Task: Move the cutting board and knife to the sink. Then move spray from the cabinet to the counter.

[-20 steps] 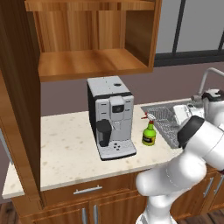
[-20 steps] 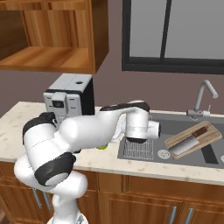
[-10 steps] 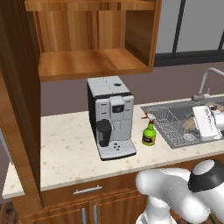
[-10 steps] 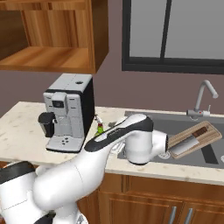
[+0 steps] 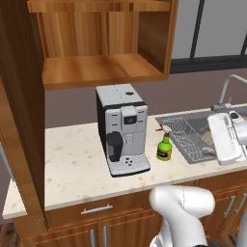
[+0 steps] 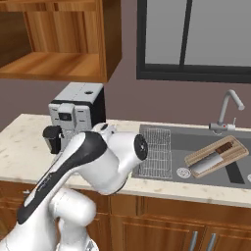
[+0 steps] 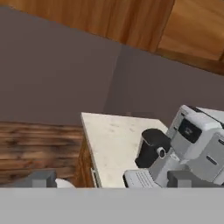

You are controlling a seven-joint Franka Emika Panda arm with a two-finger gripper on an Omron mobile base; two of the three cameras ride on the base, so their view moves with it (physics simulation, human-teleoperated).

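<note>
On the counter (image 5: 72, 159) in the left base view, the spray (image 5: 164, 147) stands between the coffee machine (image 5: 121, 129) and the sink (image 5: 193, 126); the cabinet (image 5: 103, 41) hangs open above. In the right base view, the cutting board (image 6: 217, 155) lies in the sink with the knife (image 6: 207, 163) on it. In the hand view, the gripper (image 7: 111, 178) is spread wide, holding nothing, facing the coffee machine.

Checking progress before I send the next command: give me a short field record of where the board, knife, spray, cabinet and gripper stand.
cutting board: tilted in the sink, one end raised
knife: lying on the cutting board
spray: upright on the counter, between the coffee machine and the sink
cabinet: open, visible shelf bare
gripper: open, holding nothing, facing the coffee machine and the counter's end
</note>
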